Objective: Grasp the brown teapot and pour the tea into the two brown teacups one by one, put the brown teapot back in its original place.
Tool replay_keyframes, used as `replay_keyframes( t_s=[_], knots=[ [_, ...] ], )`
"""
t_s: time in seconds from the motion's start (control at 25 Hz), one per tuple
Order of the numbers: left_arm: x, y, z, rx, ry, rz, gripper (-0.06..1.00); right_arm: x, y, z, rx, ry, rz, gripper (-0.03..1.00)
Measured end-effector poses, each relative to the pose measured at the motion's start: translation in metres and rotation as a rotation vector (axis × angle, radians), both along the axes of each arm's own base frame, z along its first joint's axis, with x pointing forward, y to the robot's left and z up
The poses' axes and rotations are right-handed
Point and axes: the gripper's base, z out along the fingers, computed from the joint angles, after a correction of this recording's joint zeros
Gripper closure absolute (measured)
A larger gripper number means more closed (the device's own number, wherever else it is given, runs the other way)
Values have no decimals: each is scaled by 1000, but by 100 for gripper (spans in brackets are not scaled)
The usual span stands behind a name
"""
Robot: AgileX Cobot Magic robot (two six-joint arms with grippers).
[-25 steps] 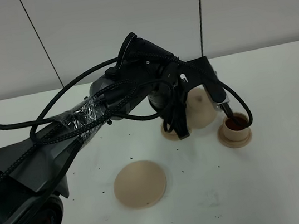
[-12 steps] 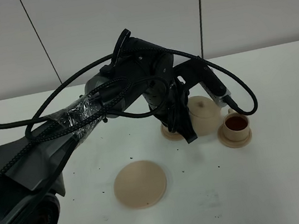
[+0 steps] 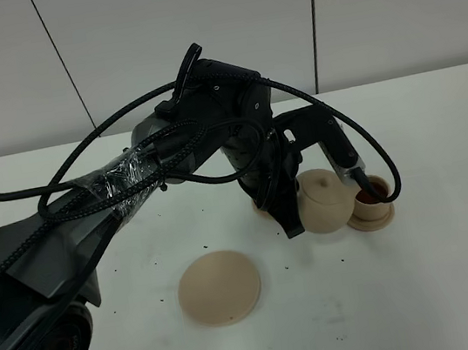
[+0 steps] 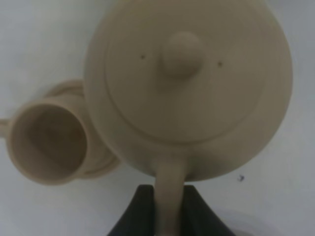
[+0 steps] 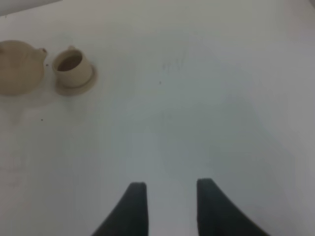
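I am holding the teapot by its handle. My left gripper is closed tight on that handle, one dark finger on each side of it. The pot is staying upright, with its little lid knob on top. Its long line is running from the handle at my gripper out to the far side, toward the cup of brown tea. That cup is sitting on a small saucer just beside the pot. I cannot tell if the pot is touching the table.

In my left wrist view the same cup is sitting on its own small saucer close beside the pot.

The big flat saucer is lying bare, well apart from the pot.

My right gripper is hanging over bare table with its fingers spread and nothing between them.

The table is white with tiny dark specks. Behind it a pale grey wall is standing, with thin dark lines.
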Motion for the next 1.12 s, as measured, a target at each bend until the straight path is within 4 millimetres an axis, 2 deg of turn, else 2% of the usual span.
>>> replay_keyframes(
  t_s=[0.76, 1.12],
  knots=[
    [1, 0, 0, -57, 35, 12, 78, 0, 0, 0, 0, 0, 0, 73],
    [11, 16, 0, -51, 46, 54, 78, 0, 0, 0, 0, 0, 0, 73]
  ],
)
